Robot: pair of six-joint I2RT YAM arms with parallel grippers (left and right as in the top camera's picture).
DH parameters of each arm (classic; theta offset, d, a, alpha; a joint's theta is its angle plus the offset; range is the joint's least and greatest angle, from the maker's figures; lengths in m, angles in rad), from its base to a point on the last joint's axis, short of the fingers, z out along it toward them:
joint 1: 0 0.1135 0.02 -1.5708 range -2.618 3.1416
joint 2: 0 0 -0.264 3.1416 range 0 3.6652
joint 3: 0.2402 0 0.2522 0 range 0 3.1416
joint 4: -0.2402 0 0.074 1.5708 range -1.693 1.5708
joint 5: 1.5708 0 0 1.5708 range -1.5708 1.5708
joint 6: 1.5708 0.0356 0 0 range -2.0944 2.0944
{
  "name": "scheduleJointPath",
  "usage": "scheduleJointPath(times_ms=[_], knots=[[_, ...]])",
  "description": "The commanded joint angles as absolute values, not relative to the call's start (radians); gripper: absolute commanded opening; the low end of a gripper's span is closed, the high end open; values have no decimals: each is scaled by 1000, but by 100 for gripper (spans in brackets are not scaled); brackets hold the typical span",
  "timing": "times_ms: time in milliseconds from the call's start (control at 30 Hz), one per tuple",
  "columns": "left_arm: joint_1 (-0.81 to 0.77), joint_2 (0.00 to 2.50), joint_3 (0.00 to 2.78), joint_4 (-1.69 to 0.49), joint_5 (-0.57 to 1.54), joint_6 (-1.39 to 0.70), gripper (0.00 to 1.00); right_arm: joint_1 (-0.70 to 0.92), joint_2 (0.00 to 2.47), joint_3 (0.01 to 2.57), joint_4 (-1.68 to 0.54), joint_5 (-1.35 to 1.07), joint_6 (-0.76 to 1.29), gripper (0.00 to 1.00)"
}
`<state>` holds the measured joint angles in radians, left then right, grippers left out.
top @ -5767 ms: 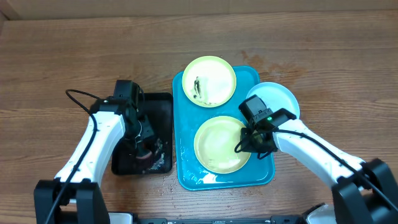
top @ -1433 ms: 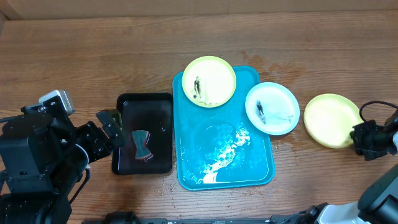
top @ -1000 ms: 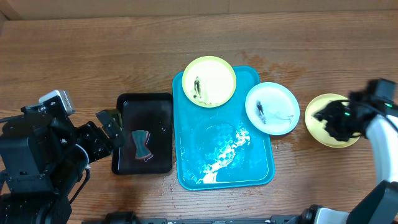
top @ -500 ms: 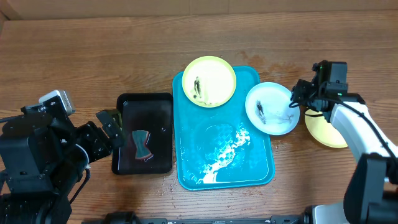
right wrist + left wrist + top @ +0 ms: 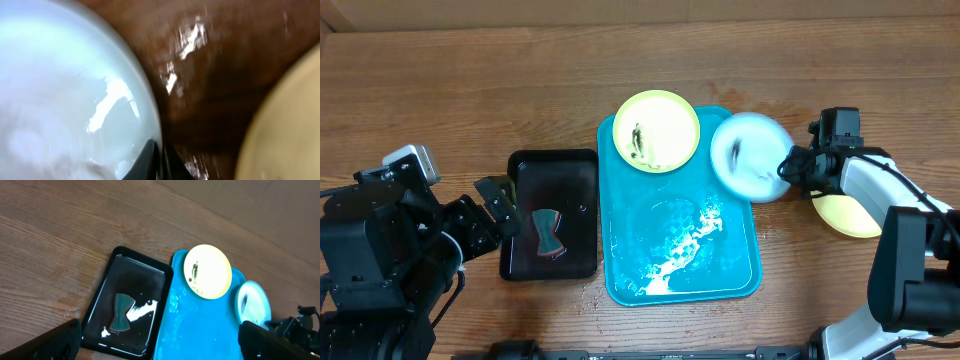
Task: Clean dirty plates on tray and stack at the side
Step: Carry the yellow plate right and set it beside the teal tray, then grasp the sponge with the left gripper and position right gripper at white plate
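At near left, L gripper (image 5: 498,206) sits w/ fingers wide apart, just beside a small black rectangular tray (image 5: 572,188) holding a dark sponge (image 5: 548,232). Next right, the large turquoise rectangular plastic tray (image 5: 630,205): wet, white streaks mid-floor. On bare wood at far right, a pale yellow-green round plate (image 5: 850,218), partly under R arm. R gripper (image 5: 789,165) is clamped on rim of the light blue round plastic plate (image 5: 748,160), which is blurred and overhangs tray's right rim. At tray's far end: second yellow-green plate (image 5: 665,125), dark smear left of centre.

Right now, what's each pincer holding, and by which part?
Right pincer grips the light blue plate by its right rim. Left pincer is open, holding nothing.
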<state>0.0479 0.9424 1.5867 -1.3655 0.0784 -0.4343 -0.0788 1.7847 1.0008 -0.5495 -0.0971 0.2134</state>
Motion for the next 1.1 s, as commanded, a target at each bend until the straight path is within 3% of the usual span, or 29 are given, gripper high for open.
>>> scheduleJointPath(times_ms=[0, 267, 500, 833, 867, 1067], knots=[[52, 941, 1599, -1365, 71, -426, 100, -79, 1738, 1032, -626, -87, 213, 4], [52, 941, 1599, -1365, 71, -426, 100, -31, 1489, 1089, -852, -134, 242, 4], [52, 941, 1599, -1365, 71, -426, 100, 144, 1430, 1047, -1002, -132, 293, 4], [52, 941, 1599, -1352, 93, -445, 100, 384, 1443, 770, -606, -126, 360, 4], [52, 941, 1599, -1352, 103, -449, 100, 389, 1443, 770, -599, -120, 360, 5], [50, 964, 1548, -1375, 153, -392, 100, 390, 1415, 836, -664, -76, 360, 39]])
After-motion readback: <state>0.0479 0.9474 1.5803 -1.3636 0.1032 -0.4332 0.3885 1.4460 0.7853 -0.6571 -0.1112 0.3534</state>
